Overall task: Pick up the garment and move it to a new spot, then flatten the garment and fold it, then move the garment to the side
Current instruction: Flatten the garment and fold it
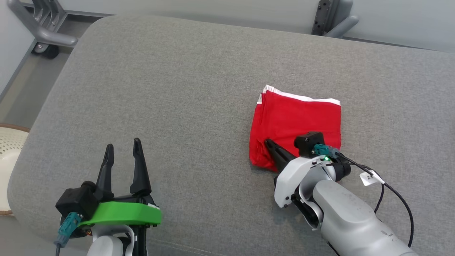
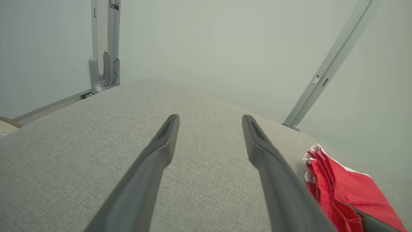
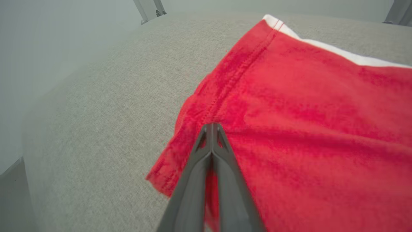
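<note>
The garment (image 1: 295, 117) is a red cloth with a white band along its far edge, folded into a rough square on the right half of the grey cushion (image 1: 185, 92). My right gripper (image 1: 269, 143) lies over its near-left corner. In the right wrist view its fingers (image 3: 212, 126) are pressed together, with the red fabric (image 3: 305, 96) puckered toward the tips. My left gripper (image 1: 123, 144) hovers over bare cushion at the lower left, well apart from the cloth, its jaws open and empty (image 2: 210, 117). The left wrist view catches the garment (image 2: 354, 190) at its lower right.
Grey metal frame legs stand beyond the cushion's far edge at the left (image 1: 42, 32) and right (image 1: 334, 21). A pale woven basket (image 1: 9, 149) sits off the cushion's left side. A black cable with a white tag (image 1: 369, 177) trails from my right wrist.
</note>
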Motion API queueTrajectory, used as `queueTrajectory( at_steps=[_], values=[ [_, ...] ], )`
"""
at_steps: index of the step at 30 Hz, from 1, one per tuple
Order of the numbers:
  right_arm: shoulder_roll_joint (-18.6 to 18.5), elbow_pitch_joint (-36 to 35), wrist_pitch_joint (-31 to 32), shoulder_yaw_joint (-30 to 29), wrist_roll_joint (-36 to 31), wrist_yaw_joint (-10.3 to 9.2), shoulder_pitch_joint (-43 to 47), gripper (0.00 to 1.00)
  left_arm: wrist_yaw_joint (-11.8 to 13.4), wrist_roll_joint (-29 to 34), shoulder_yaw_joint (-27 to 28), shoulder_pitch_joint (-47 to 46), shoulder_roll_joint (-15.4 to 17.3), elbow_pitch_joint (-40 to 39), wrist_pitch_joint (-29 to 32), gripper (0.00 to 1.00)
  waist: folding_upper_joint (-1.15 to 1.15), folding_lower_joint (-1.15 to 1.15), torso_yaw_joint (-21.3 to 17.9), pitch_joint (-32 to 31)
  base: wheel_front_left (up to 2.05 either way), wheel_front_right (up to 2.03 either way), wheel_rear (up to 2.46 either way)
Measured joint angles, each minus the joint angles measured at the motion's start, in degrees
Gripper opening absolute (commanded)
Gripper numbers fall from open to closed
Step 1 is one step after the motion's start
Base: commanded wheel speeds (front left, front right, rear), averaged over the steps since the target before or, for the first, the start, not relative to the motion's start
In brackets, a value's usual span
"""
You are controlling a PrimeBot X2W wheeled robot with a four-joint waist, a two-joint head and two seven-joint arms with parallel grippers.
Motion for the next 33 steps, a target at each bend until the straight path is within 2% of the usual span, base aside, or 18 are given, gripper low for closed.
queueTrajectory(
  at_steps=[9,18,23,26,27,28,30,32,33],
  values=[
    [0.5,2.2,-0.9,5.7,2.4,0.00,-2.4,0.00,0.3,0.0,-0.1,-0.1,0.0,-0.2,0.0,1.00,0.00,0.00,1.8,0.7,0.00,0.00,0.00],
    [0.6,3.3,-2.0,10.4,4.4,0.00,-2.7,0.00,0.5,-0.5,0.4,-0.1,0.0,-0.3,0.0,1.00,0.00,0.00,1.0,0.5,0.00,0.00,0.00],
    [0.6,1.5,-2.6,9.1,3.8,0.00,-4.3,0.00,0.5,-0.5,0.5,-0.1,0.0,-0.3,0.0,1.00,0.00,0.00,-0.4,0.0,0.00,0.00,0.00],
    [0.6,-2.9,-2.8,4.2,1.7,0.00,-4.4,0.00,0.5,-0.4,0.6,-0.1,0.0,-0.4,0.0,1.00,0.00,0.00,-1.5,-0.5,0.00,0.00,0.00],
    [0.6,-4.4,-2.8,2.5,0.5,0.00,-4.3,0.11,0.5,-0.4,0.7,0.0,0.0,-0.4,0.0,1.00,0.00,0.00,-1.9,-0.6,0.00,0.00,0.00],
    [0.6,-6.0,-2.8,0.6,-0.3,0.00,-4.0,0.29,0.4,-0.4,0.7,0.0,0.0,-0.4,0.0,1.00,0.00,0.00,-2.3,-0.9,0.00,0.00,0.00],
    [0.6,-9.8,-2.8,-3.5,-1.7,0.00,-2.3,0.47,0.3,0.1,0.8,0.3,0.0,-0.5,0.0,1.00,0.00,0.00,-3.1,-1.4,0.00,0.00,0.00],
    [0.6,-13.0,-2.8,-7.2,-3.7,0.00,0.1,1.00,0.2,0.6,0.7,0.5,0.0,-0.4,0.0,1.00,0.00,0.00,-3.9,-2.0,0.00,0.00,0.00],
    [0.6,-14.6,-2.8,-8.9,-4.5,0.00,1.3,1.00,0.2,0.6,0.8,0.6,0.0,-0.5,0.0,1.00,0.00,0.00,-4.4,-2.3,0.00,0.00,0.00]
  ],
)
